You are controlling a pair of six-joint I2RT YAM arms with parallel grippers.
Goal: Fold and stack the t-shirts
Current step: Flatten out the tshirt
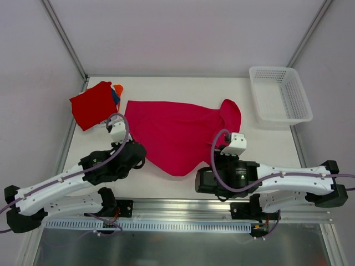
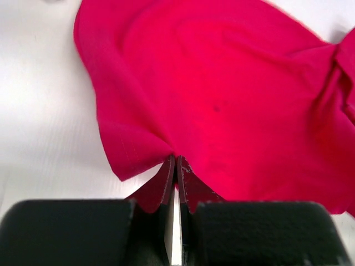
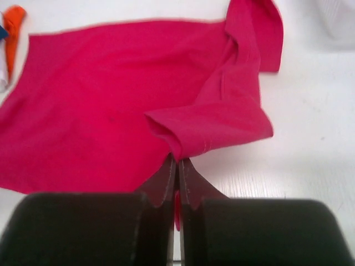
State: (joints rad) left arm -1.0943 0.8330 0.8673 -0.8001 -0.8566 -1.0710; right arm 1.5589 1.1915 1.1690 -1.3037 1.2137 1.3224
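A magenta-pink t-shirt (image 1: 175, 133) lies spread across the middle of the table, partly bunched at its right end. My left gripper (image 2: 176, 160) is shut on the shirt's near left edge (image 2: 138, 155). My right gripper (image 3: 177, 160) is shut on a folded hem of the same shirt (image 3: 216, 130), with cloth showing between the jaws. A folded red t-shirt (image 1: 92, 104) lies at the far left on top of a stack, with orange (image 1: 117, 88) and blue cloth peeking out beneath it. The orange cloth also shows in the right wrist view (image 3: 13, 25).
A white plastic mesh basket (image 1: 280, 94) stands at the far right corner. The table's metal rail (image 1: 177, 219) runs along the near edge by the arm bases. Grey walls close in the left, right and back.
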